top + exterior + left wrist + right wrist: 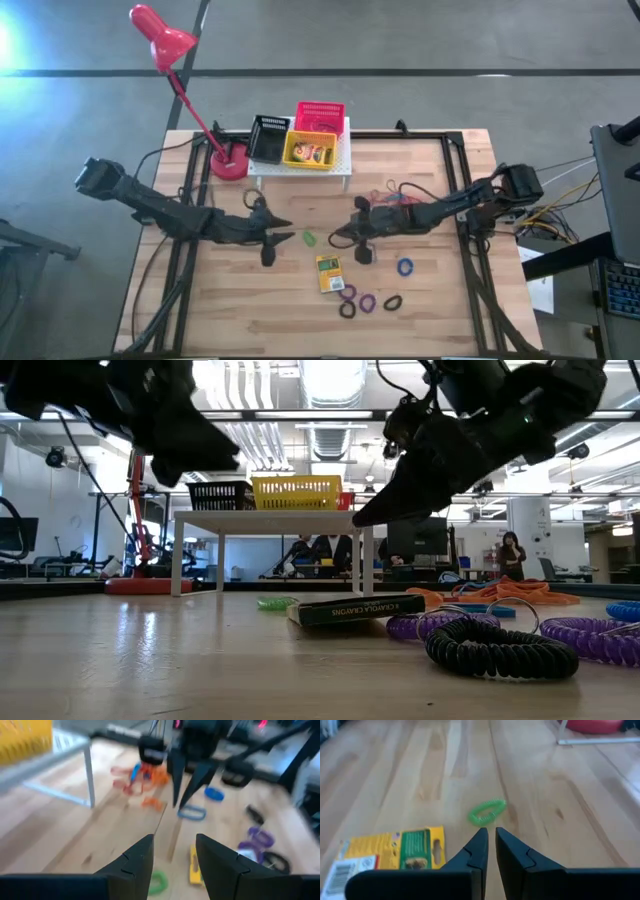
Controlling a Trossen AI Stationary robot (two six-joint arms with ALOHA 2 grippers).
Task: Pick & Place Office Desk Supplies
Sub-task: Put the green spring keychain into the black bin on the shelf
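Observation:
A yellow-green crayon box (329, 272) lies flat on the table, with a green coiled ring (309, 238) just beyond it. My left gripper (285, 235) hovers open on the ring's left, and the ring (157, 882) shows below its fingers. My right gripper (338, 238) hovers shut on the ring's right, pointing at the ring (487, 811), with the crayon box (395, 850) beside it. Blue (405, 267), purple (367, 302) and black (392, 302) rings lie near the front. Red-orange rubber bands (395, 195) lie under the right arm. Black (268, 137), red (320, 117) and yellow (308, 152) baskets stand on the white stand.
The white perforated stand (345, 160) sits at the table's far edge, with the red desk lamp (228, 160) at its left. In the low view both grippers hang above the tabletop. Bare wood lies at the table's near left. People show in the room behind.

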